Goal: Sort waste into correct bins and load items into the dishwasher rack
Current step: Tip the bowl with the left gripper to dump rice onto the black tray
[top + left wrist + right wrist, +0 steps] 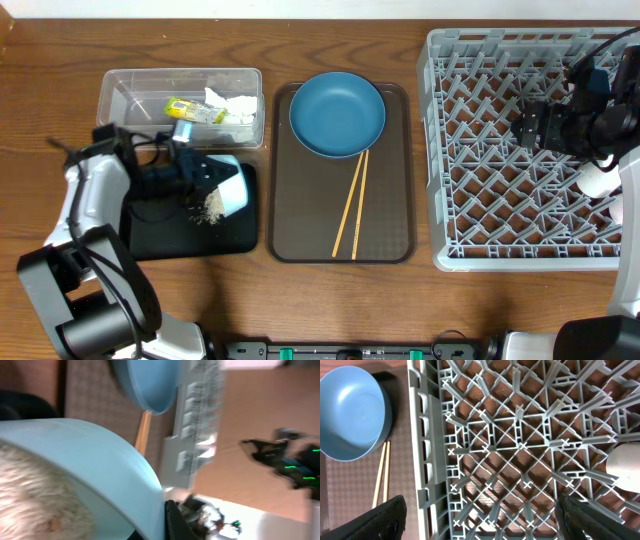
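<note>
Left of the brown tray (300, 225), the left gripper (208, 172) appears clamped on the rim of the bowl (233, 186), which is tipped over the black tray (165, 240) with rice (208, 210) spilled beneath. On the brown tray lie the plate (337, 113) and chopsticks (350, 205). Right of it, the right gripper (527, 125) hangs spread wide over the rack (470, 200).

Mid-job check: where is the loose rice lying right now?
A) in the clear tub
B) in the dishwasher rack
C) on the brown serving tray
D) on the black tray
D: the rice grains lie on the black tray, just below the tilted pale-blue bowl, while the clear tub shows the napkin and wrapper.
</note>
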`<action>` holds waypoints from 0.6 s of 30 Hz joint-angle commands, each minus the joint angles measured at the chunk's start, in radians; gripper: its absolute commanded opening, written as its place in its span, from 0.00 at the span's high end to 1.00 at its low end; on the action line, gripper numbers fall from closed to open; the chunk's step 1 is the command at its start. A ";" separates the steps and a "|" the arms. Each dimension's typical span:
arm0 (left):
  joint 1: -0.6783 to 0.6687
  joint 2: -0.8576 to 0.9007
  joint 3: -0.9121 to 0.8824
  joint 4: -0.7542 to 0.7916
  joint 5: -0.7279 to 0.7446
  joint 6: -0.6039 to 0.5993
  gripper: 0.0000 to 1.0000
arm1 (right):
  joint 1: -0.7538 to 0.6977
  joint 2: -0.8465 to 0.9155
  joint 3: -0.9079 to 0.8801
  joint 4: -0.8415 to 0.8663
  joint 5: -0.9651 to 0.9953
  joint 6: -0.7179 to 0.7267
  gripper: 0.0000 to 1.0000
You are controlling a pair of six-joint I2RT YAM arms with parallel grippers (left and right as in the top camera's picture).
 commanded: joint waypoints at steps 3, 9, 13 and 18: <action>0.086 0.012 -0.048 -0.002 0.261 0.073 0.94 | 0.008 0.002 -0.001 -0.002 0.006 -0.013 0.07; 0.132 0.012 -0.050 -0.021 0.315 -0.024 0.94 | 0.008 0.002 -0.001 -0.003 0.006 -0.013 0.07; 0.143 0.012 -0.050 -0.021 0.315 -0.035 0.94 | 0.008 0.002 -0.001 -0.003 0.006 -0.013 0.07; 0.144 0.012 -0.050 -0.021 0.315 -0.042 0.94 | 0.008 0.002 -0.001 -0.006 0.006 -0.013 0.07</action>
